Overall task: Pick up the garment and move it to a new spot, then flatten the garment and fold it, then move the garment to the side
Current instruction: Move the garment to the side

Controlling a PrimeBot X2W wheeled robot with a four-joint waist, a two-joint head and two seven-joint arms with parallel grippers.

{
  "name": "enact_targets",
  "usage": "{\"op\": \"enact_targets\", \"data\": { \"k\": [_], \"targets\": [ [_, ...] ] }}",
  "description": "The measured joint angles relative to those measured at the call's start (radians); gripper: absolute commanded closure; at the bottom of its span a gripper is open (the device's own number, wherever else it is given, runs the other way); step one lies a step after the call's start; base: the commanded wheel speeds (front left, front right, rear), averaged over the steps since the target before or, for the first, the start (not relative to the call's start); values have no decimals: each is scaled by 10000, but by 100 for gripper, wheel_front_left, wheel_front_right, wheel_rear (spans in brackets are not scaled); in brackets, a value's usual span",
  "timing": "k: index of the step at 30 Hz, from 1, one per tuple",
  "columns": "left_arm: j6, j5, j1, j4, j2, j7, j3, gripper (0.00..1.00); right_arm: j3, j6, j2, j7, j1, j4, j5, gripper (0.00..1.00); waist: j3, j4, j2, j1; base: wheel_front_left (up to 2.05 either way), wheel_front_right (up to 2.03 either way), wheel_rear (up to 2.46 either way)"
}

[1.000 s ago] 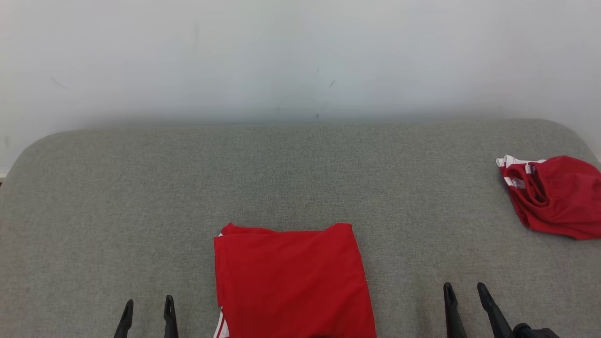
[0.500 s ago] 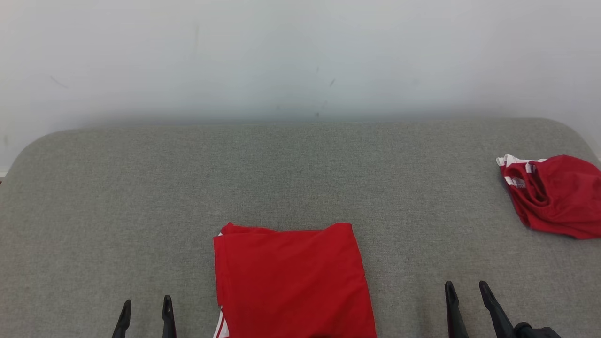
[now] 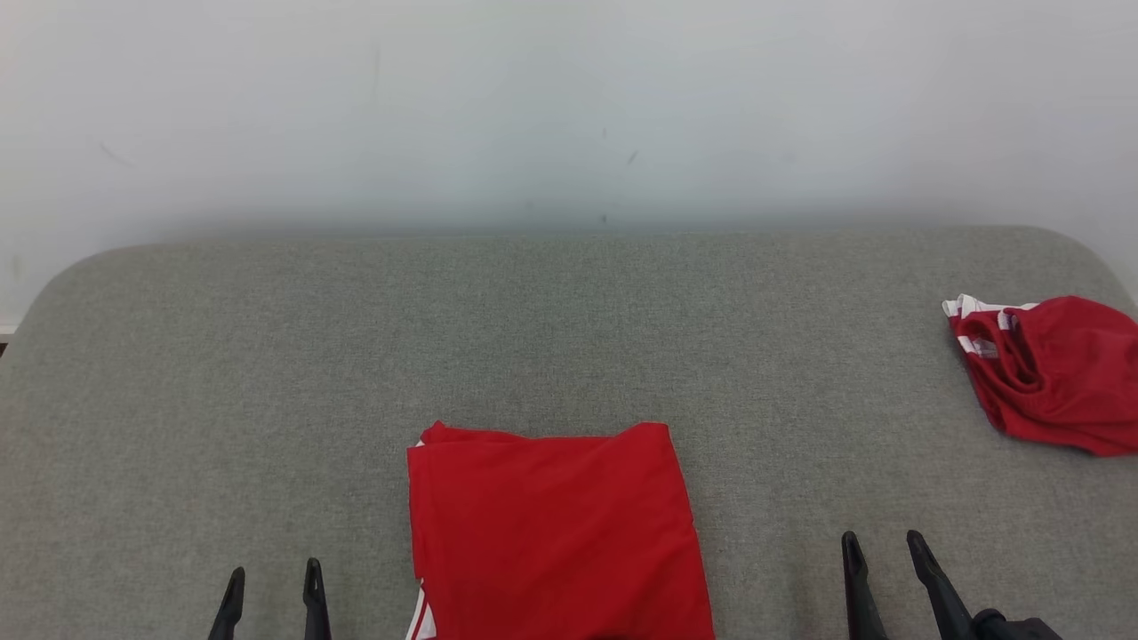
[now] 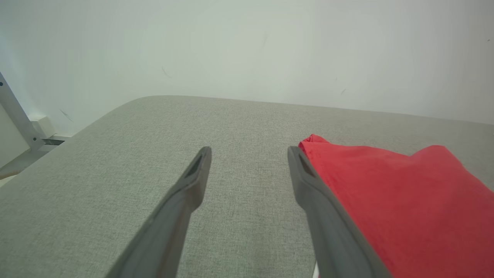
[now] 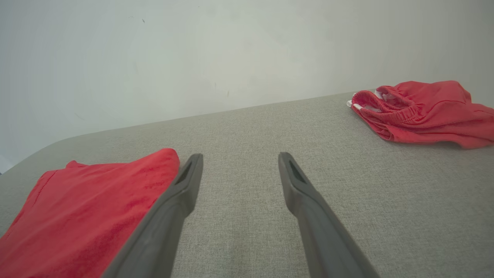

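Observation:
The garment lies folded into a flat red rectangle at the near middle of the grey cushion, a bit of white trim showing at its lower left corner. It also shows at the right of the left wrist view as the garment, and at the left of the right wrist view as the garment. My left gripper stands open to the garment's left, nothing between its fingers. My right gripper stands open to its right, also empty. Neither touches the cloth.
A smaller crumpled red garment with thin white edging lies at the cushion's far right edge, seen too as the small red garment. The grey cushion runs back to a pale wall. A metal leg stands off its left end.
The left gripper has hardly moved. The garment and the right gripper have not moved.

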Motion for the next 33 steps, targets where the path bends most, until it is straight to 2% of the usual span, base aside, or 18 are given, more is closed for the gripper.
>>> {"op": "enact_targets", "data": {
  "k": [9,15,19,27,33],
  "targets": [
    [-2,52,-23,6,-2,0,48,0,69,0,0,0,-44,-36,-38,0,-20,110,0,0,0,0,0],
    [-17,52,-61,13,0,0,52,0,554,0,0,-2,-543,330,-50,0,-9,347,0,0,0,0,0],
    [-25,50,-70,17,-2,0,10,0,970,0,4,-2,-1426,1534,-19,0,24,559,0,0,0,0,0],
    [-61,-29,-294,125,-2,0,-267,0,1701,0,6,-2,-3747,4968,679,0,121,1110,1,0,0,0,0],
    [-17,-90,-470,184,2,0,-453,0,2155,0,6,0,-4651,6984,1419,0,191,1612,1,1,0,0,0]
  ]
}}
